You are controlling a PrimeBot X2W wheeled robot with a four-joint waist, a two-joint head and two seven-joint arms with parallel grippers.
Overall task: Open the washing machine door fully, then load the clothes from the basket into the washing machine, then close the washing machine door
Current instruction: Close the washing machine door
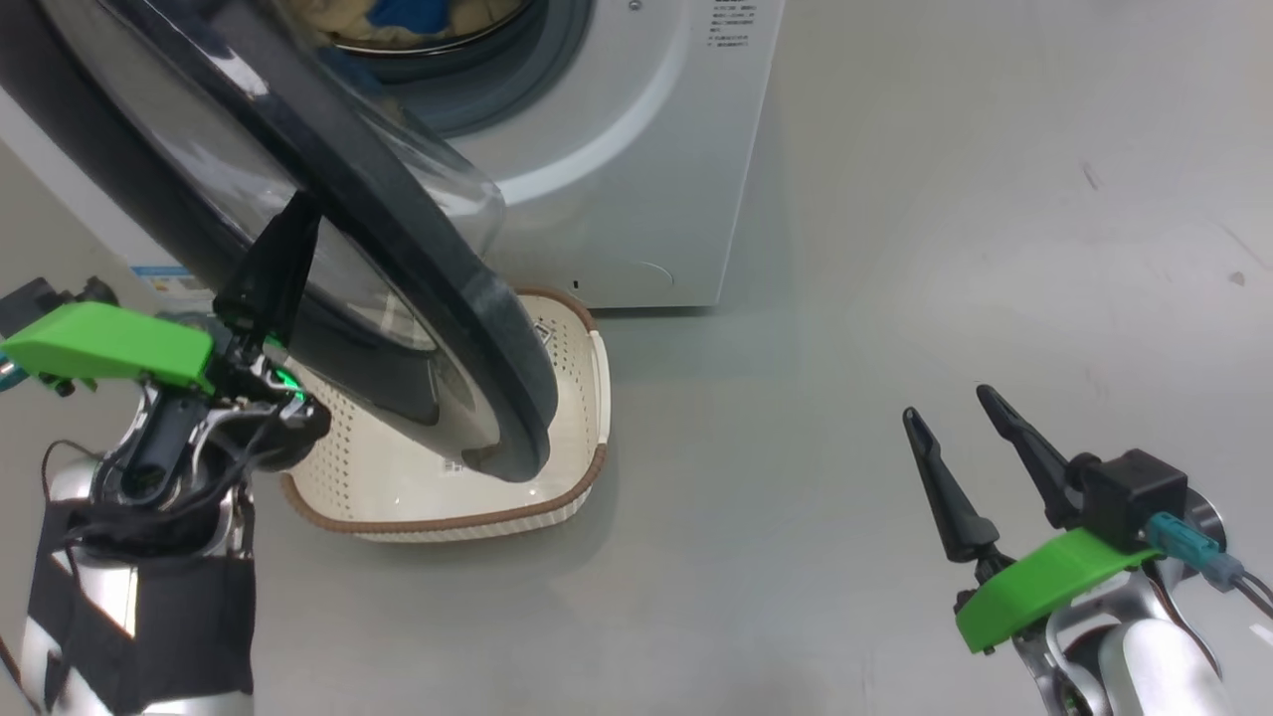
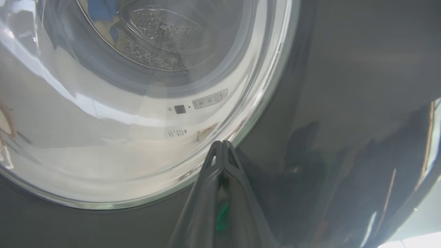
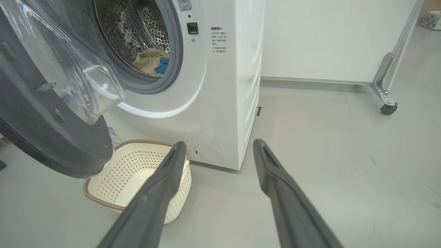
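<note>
A smooth grey floor (image 1: 895,249) runs to a white wall panel (image 3: 327,38) on a castor (image 3: 388,109). The washing machine (image 1: 636,149) has the clothes (image 3: 151,63) in its drum. The washing machine door (image 1: 497,348) stands ajar above the basket (image 1: 448,525). The left gripper (image 2: 222,144), pinched together and holding nothing, seems to touch the door's black rim. The right gripper (image 1: 947,406) gapes wide and holds nothing.

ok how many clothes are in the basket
0. The basket looks bare where it shows, though the washing machine door hides part of it in both views. The clothes lie inside the drum.
</note>
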